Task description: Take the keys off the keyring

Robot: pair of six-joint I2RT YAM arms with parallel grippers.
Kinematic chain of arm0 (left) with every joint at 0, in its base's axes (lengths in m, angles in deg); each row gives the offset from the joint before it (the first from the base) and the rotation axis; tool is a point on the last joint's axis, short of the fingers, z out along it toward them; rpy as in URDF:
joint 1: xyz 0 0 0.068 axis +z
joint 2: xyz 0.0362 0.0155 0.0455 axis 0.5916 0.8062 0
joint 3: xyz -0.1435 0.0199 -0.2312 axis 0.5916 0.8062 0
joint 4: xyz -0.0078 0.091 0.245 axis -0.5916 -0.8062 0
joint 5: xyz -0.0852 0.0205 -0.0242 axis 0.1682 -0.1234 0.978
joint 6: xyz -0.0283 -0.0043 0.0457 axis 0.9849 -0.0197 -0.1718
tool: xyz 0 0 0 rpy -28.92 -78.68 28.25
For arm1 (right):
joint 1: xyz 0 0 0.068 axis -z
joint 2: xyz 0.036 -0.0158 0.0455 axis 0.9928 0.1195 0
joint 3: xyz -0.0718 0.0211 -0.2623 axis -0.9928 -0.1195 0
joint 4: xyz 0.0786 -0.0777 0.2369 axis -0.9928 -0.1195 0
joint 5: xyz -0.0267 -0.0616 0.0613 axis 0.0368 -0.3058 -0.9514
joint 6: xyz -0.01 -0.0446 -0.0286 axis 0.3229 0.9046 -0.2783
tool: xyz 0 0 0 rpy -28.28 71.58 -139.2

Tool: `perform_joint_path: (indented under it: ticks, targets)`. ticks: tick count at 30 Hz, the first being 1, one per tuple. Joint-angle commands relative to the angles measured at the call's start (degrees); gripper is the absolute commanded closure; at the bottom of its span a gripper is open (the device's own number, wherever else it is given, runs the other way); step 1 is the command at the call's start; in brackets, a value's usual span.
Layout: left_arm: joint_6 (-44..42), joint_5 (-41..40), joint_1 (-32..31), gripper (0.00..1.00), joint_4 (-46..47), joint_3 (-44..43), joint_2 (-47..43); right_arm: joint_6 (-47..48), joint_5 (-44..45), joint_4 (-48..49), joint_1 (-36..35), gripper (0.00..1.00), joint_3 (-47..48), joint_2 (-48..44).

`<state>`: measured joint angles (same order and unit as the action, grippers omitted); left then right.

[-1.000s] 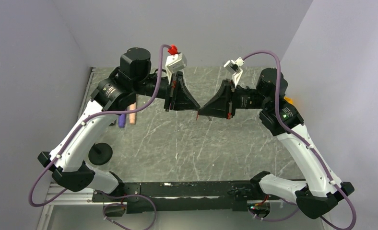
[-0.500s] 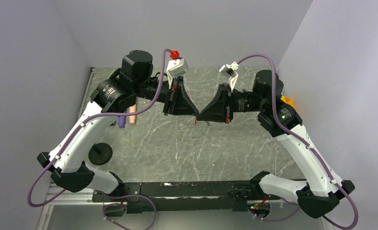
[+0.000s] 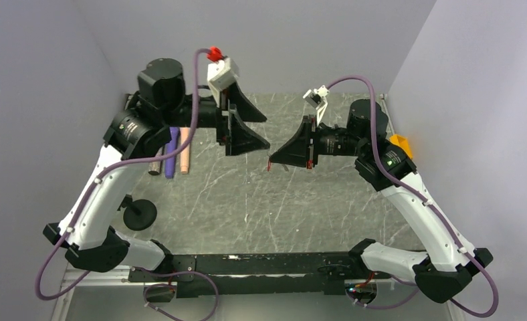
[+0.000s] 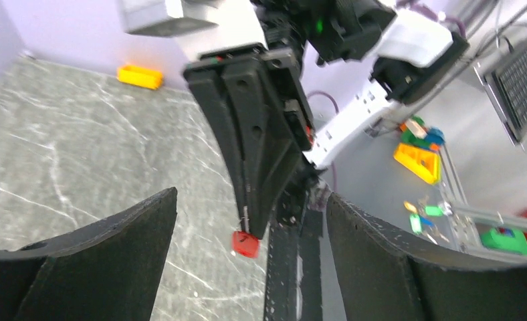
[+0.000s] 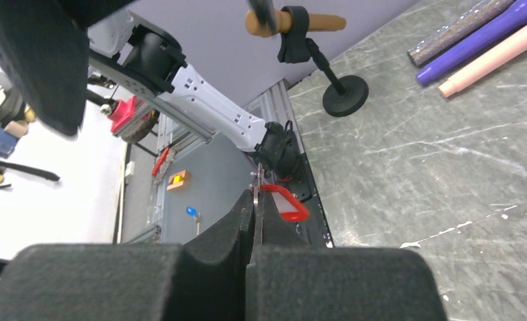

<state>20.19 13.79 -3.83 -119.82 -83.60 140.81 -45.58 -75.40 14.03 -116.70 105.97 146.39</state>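
Note:
The keyring hangs in mid-air over the table; its small red tag (image 3: 269, 165) dangles below the tip of my right gripper (image 3: 272, 160). In the right wrist view that gripper (image 5: 255, 200) is shut on a thin metal piece, with the red tag (image 5: 285, 203) just beyond the tips. Whether that metal is ring or key I cannot tell; the keys themselves are hidden. My left gripper (image 3: 267, 132) stands wide open, a short way left of the right one and touching nothing. Its wrist view looks between its fingers (image 4: 114, 254) at the red tag (image 4: 245, 244).
Three pens, one purple (image 3: 172, 154), lie at the back left beside the left arm. A black round-based stand (image 3: 139, 214) is at the front left. A yellow-orange box (image 3: 400, 142) sits at the right edge behind the right arm. Walls enclose the marble table (image 3: 247, 200).
My left gripper has opened wide, let go, and pulled back to the left and up. The right gripper stays shut on the keyring and has shifted slightly left.

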Motion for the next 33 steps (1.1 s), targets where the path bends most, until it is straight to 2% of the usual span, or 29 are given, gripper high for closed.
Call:
perform_joint_path:
  ticks: [1,8,17,23,33]
  targets:
    - [7.3,0.1,5.0,0.15,11.7,1.7,-4.1,-0.9,3.4,6.0,0.1,1.0,0.4,-1.6]
    - [23.0,-2.7,10.6,0.2,33.3,11.3,-8.2,-4.8,5.1,14.5,0.5,1.0,3.6,1.4]
    - [39.2,1.0,11.7,0.3,54.4,13.4,-5.3,-16.0,1.5,33.8,2.2,1.0,6.2,4.6]
    - [42.8,2.5,11.7,0.37,58.8,14.2,-4.6,-21.3,0.6,42.5,2.3,1.0,7.3,6.2]
    - [44.5,3.8,11.8,0.45,60.4,16.7,-5.1,-22.6,-0.1,45.1,2.3,1.0,9.7,8.2]
